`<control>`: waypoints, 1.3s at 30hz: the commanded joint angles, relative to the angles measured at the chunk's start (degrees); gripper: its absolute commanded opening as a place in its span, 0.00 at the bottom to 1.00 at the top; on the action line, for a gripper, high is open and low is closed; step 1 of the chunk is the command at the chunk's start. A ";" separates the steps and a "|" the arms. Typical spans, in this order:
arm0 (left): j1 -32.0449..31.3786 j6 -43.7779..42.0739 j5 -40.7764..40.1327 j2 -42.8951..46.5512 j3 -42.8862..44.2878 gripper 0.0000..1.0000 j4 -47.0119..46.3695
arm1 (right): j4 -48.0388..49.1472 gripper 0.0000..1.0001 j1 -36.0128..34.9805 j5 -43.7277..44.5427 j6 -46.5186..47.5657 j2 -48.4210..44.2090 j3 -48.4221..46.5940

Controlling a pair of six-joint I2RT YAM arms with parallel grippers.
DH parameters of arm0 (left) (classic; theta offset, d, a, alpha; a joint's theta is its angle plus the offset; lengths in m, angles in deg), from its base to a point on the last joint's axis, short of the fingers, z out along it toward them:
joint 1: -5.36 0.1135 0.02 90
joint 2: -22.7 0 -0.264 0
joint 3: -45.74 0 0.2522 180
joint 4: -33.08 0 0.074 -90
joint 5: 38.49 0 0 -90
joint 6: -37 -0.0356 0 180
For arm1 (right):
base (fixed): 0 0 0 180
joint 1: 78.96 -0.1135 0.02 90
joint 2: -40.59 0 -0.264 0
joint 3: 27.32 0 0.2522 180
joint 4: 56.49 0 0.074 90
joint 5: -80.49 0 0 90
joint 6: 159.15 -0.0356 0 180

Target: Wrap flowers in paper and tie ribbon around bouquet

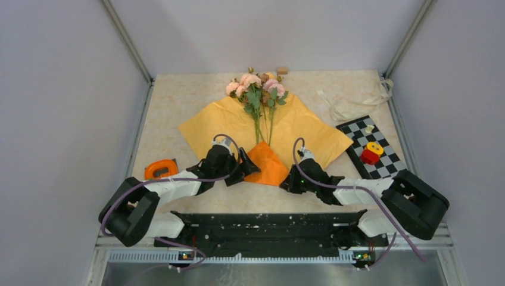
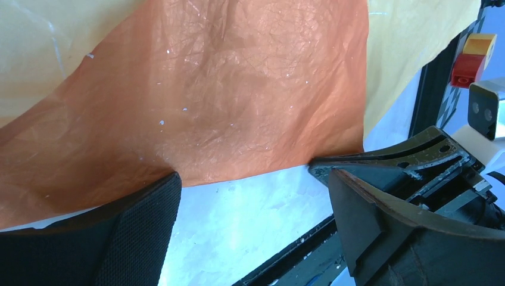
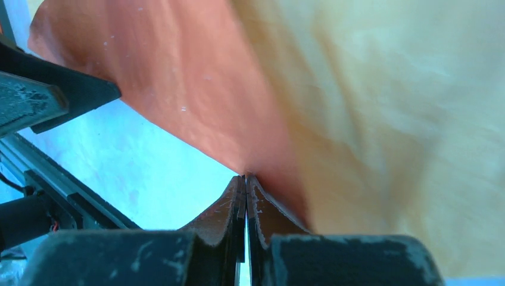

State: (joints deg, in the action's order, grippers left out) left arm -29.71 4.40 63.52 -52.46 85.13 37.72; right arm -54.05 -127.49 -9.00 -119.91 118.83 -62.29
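A lab test cell: plain panel walls (image 1: 59,89), aluminium frame (image 1: 127,44).

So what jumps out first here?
The paper, a big yellow-orange diamond centred on the table with its near corner folded over glossy orange, and the flowers lying along it, blooms far. The right gripper is pinched shut on that fold's edge; the left gripper gapes open beside it.
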 commanded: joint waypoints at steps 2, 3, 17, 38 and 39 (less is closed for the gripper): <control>-0.34 0.15 -2.06 -1.65 -2.72 0.99 7.50 | -13.38 0.01 3.84 5.57 -0.82 -6.29 5.93; -0.35 0.28 -2.26 -1.62 -2.89 0.99 7.54 | -15.45 0.01 4.16 6.16 -0.76 -7.80 6.33; -0.29 -0.10 -1.82 -1.88 -2.60 0.99 6.43 | -35.69 0.02 5.73 15.40 5.58 -34.38 2.24; -0.65 1.99 -1.74 1.68 -3.03 0.99 2.29 | 9.42 0.03 3.84 -20.03 12.05 21.55 -26.53; -0.70 2.27 -1.65 1.61 -3.19 0.99 1.89 | 9.89 0.02 3.73 -20.77 11.51 23.72 -27.61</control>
State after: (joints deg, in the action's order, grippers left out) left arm -29.95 6.22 62.78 -50.80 83.82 37.28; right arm -51.95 -123.23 -23.99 -106.67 135.90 -84.15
